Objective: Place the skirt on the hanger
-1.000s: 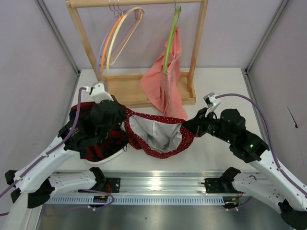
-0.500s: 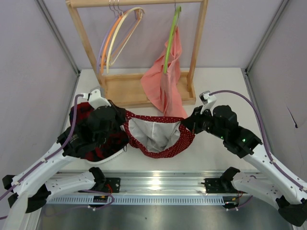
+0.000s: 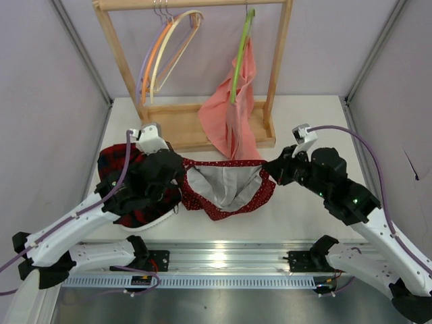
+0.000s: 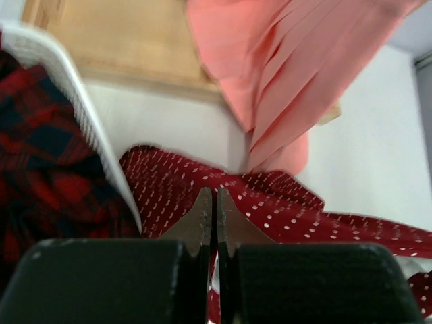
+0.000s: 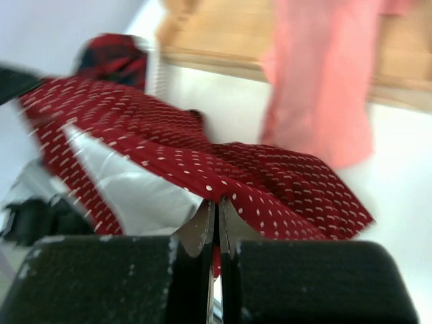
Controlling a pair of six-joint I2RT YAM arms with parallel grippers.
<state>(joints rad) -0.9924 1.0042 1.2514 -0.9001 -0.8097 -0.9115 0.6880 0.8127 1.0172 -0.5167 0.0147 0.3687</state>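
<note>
Top external: skirt (image 3: 226, 189) stretched between both tools, over the counter (image 3: 304, 121) middle toward its front edge, pale lining up. Left tool (image 3: 181, 169) clamped on the left hem; right tool (image 3: 268, 169) pinching the right hem. Hanger (image 3: 181, 16) hangs on the wooden rack (image 3: 121, 61), back edge.

The left arm (image 3: 74, 219) rises from its base at the near left and reaches far and rightward. Its dark wrist is turned toward the centre, and the left gripper (image 3: 181, 163) has its jaws pinched tight on the left end of the skirt (image 3: 223, 185). The right arm (image 3: 341, 192) mirrors it from the near right, bent at the elbow and angled far and leftward, with the right gripper (image 3: 267, 170) clamped just as tightly on the skirt's right end. The two grippers sit about level with each other, well apart, their fingertips pointing inward toward one another.
</note>
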